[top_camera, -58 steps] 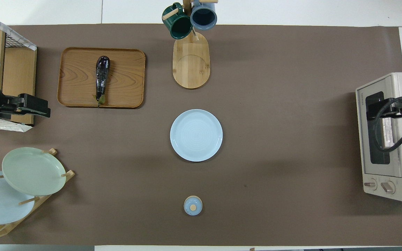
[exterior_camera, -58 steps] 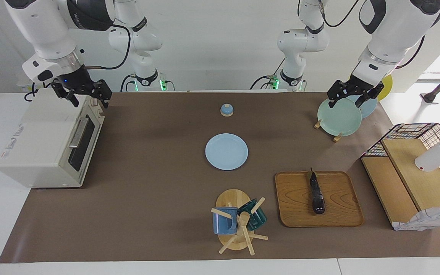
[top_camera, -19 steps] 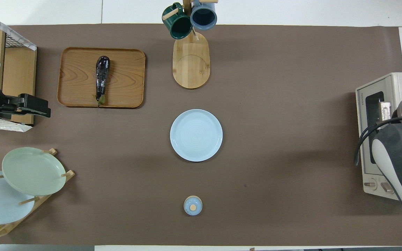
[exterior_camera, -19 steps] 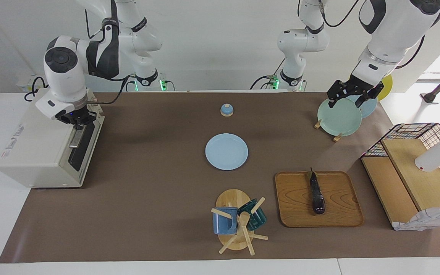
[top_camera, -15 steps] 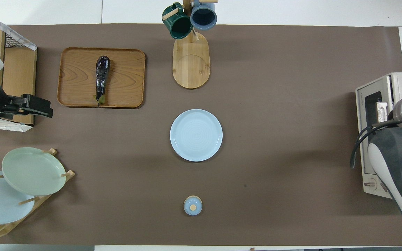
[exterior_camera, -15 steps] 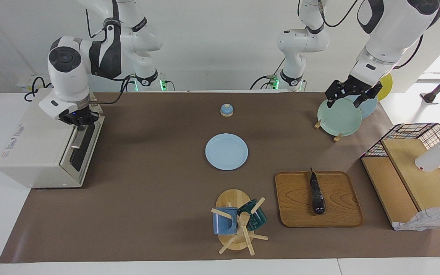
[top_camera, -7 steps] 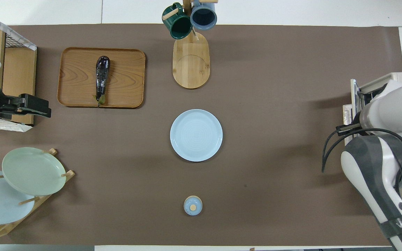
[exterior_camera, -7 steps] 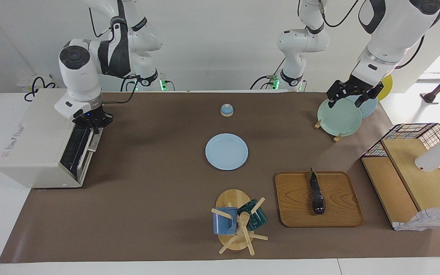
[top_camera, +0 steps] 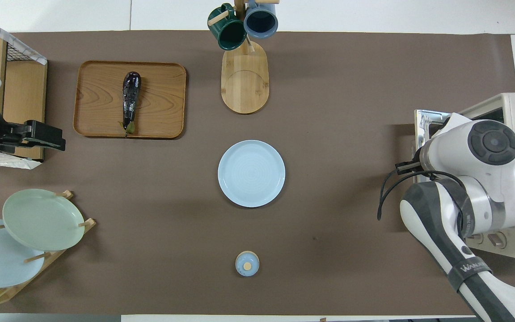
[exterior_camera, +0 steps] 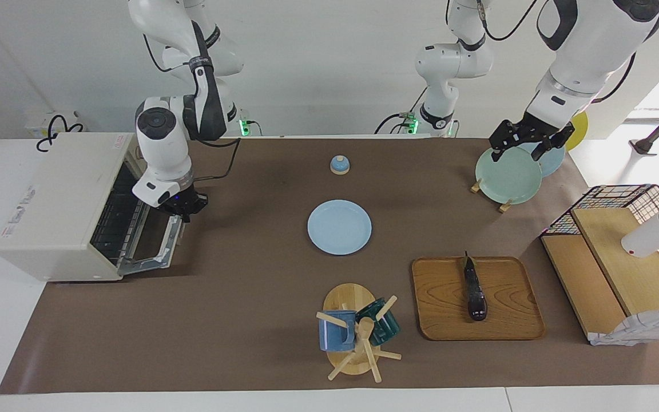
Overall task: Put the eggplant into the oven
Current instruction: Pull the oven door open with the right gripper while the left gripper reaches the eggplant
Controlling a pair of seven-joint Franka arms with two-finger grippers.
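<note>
Facing view shows the right tool pressed together on the bar handle of the oven door, which hangs almost fully down in front of the oven. A risk, I think: if this tool lets go too early the door may spring up, and if it pulls more, the light oven may slide on the surface. The eggplant lies on the wooden tray, well apart from both tools, toward the left arm's end. The left tool is spread and empty above the table near the green plate in the rack; that arm waits. A glossy, slim eggplant may slip or roll when pinched.
</note>
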